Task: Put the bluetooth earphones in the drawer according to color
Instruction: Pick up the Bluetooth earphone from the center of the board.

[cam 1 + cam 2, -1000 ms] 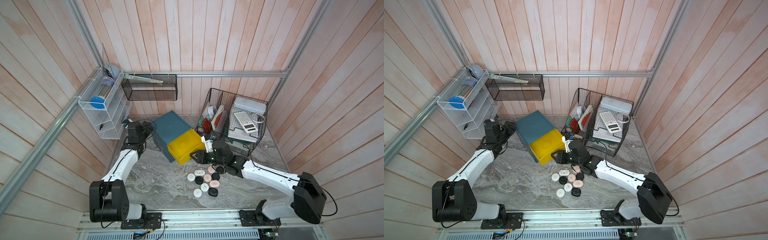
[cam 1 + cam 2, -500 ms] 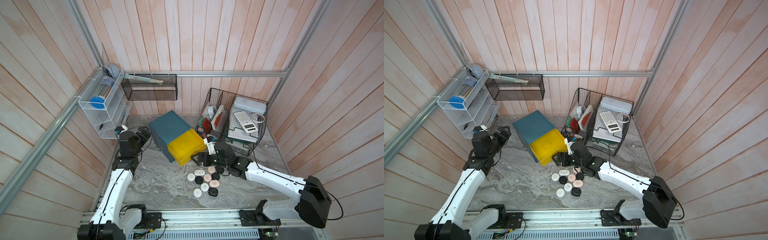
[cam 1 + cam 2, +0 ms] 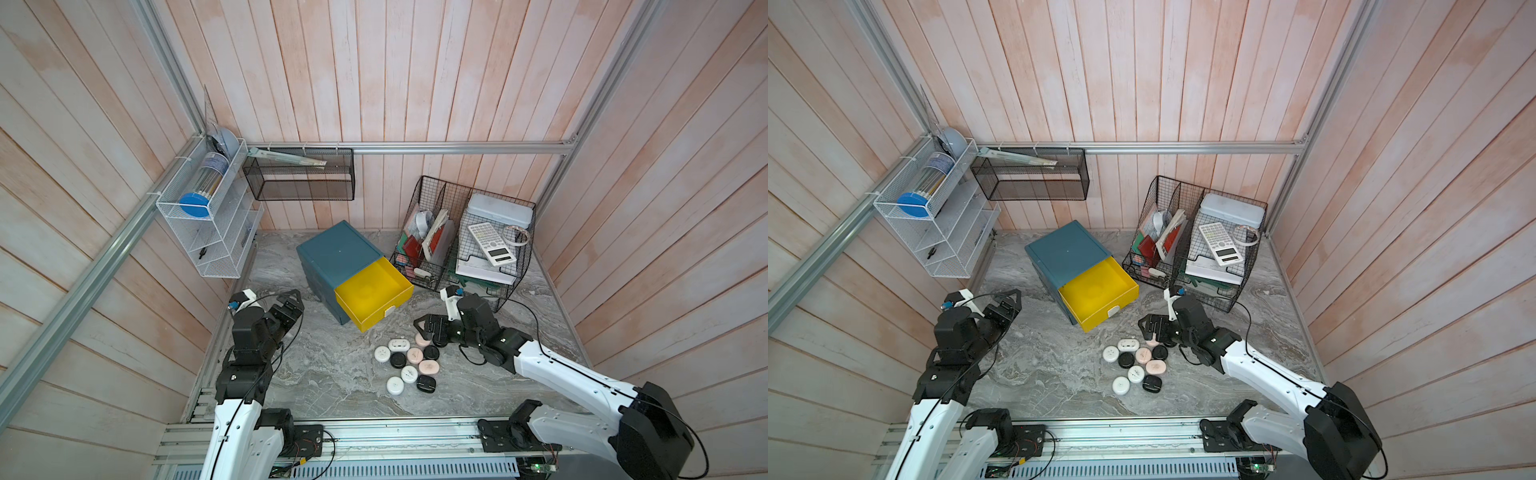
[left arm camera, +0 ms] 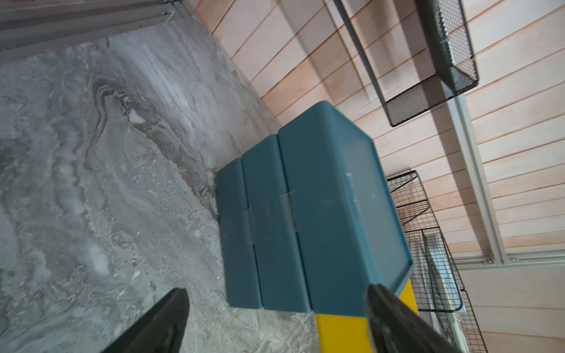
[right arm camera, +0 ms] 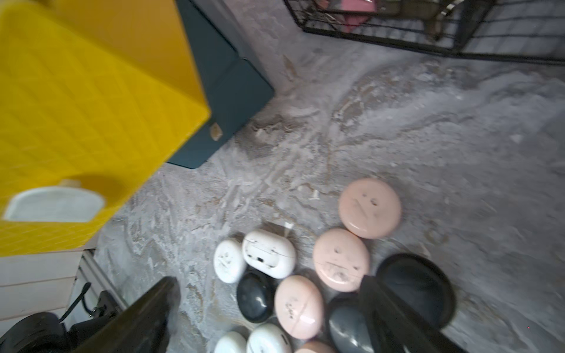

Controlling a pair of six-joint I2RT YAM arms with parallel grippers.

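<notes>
Hanging released, right claw (image 3: pixel 422 330) over edge of clustered earphones (image 3: pixel 414 355), left claw (image 3: pixel 292 301) released, apart from drawer (image 3: pixel 336 253).

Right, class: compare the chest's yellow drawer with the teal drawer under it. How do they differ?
Colour: the yellow drawer is bright yellow; the teal drawer is dark blue-green. State: the yellow drawer is pulled out, its inside showing; the teal drawer is pushed in. Both sit in one chest and carry a pale tab handle.
</notes>
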